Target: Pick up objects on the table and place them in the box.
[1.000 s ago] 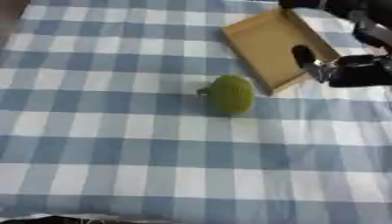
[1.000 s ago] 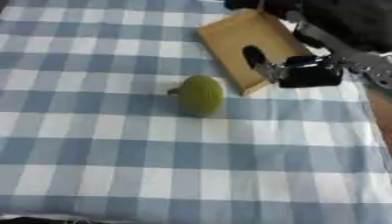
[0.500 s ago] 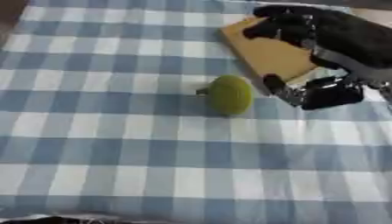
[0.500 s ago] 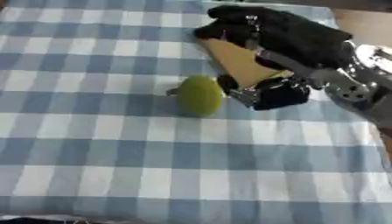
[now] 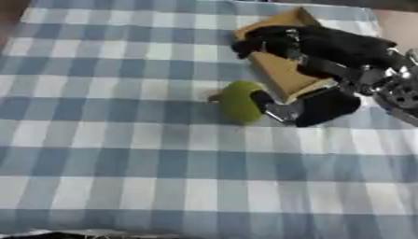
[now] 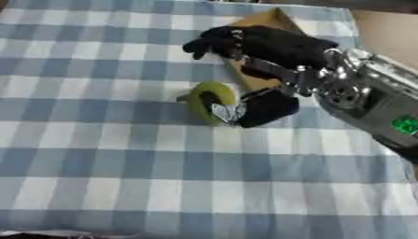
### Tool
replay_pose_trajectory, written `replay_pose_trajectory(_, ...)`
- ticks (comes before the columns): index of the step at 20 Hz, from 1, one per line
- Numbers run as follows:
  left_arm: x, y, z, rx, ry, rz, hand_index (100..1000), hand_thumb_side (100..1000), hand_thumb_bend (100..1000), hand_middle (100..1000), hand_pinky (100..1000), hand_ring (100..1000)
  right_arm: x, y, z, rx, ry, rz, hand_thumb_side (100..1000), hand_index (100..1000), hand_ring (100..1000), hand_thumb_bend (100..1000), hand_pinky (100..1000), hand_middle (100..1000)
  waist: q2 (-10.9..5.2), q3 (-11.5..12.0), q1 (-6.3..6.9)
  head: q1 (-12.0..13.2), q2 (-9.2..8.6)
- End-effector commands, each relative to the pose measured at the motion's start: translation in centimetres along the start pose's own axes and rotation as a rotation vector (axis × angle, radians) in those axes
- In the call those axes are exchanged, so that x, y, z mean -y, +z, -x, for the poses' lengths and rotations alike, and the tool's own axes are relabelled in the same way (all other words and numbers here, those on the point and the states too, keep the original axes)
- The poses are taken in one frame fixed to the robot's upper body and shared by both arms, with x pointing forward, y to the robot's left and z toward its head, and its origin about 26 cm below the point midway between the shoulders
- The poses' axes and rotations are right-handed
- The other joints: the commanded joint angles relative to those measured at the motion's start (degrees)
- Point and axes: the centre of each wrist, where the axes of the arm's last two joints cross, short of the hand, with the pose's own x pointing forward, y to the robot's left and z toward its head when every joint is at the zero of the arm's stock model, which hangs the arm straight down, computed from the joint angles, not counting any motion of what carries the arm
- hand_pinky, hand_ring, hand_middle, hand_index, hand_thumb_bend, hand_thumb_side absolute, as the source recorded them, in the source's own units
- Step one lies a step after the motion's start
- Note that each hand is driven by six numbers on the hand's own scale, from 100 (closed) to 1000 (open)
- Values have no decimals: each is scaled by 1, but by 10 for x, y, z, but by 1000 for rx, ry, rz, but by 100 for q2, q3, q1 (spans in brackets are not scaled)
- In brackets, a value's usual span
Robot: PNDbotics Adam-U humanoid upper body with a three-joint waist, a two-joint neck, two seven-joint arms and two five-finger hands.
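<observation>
Reading labels: I find no legible writing, only a green patch on my right arm.
Right hand [image 6: 261,105]: has come down beside the green fruit [image 5: 239,101], thumb above it, fingers spread, nothing held.
Fruit: on the checked surface [image 5: 122,154], beside the box [image 5: 282,74].

Checked cloth [image 5: 122,154]: blue, grey-blue and white squares, covering the surface and filling nearly the whole view; lying flat, running slightly askew. Bare surface [image 6: 384,28]: pale tan strip showing past the cloth's far right edge. Dark sliver [image 5: 49,235]: showing at the lower left edge, beneath the cloth's rumpled hem; not identifiable.
</observation>
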Motion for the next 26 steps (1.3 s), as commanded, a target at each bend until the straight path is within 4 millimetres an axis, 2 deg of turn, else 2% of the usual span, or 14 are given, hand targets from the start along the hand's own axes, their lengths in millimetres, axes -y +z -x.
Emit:
replay_pose_trajectory(1, -1, -7, -4, 25, -1, 24, 778, 477, 191, 603, 592, 601, 6, -3, 0, -35, -30, -40, 717, 1000, 1000, 100, 991, 844, -128, 0, 25, -2, -37)
replay_pose_trajectory(8, -1, -7, -4, 23, 0, 25, 773, 478, 189, 600, 591, 598, 7, -9, 4, -80, -74, -137, 762, 1000, 1000, 100, 996, 879, -121, -11, 35, 11, -45)
replay_pose_trajectory(12, -1, -7, -4, 22, 1, 24, 770, 478, 189, 600, 591, 598, 8, -10, 11, -98, -59, -185, 717, 1000, 1000, 100, 1000, 892, -116, -14, 34, 11, -53)
replay_pose_trajectory(13, -1, -7, -4, 22, 1, 24, 769, 479, 188, 601, 591, 598, 8, -10, 12, -98, -53, -197, 669, 1000, 1000, 100, 1000, 896, -114, -14, 33, 12, -54)
replay_pose_trajectory(16, -1, -6, -4, 21, 2, 24, 767, 481, 187, 602, 590, 597, 8, -12, 15, -92, -34, -234, 623, 1000, 1000, 100, 1000, 899, -109, -17, 33, 19, -57)
replay_pose_trajectory(20, -1, -6, -4, 19, 3, 23, 765, 480, 187, 602, 590, 598, 18, -12, 21, -126, -5, -308, 573, 1000, 1000, 100, 1000, 898, -109, -30, 42, 34, -71)
replay_pose_trajectory(26, 0, -6, -4, 18, 6, 23, 763, 483, 187, 604, 590, 598, 16, -17, 28, -148, 8, -346, 660, 1000, 1000, 100, 1000, 904, -100, -29, 42, 20, -88)
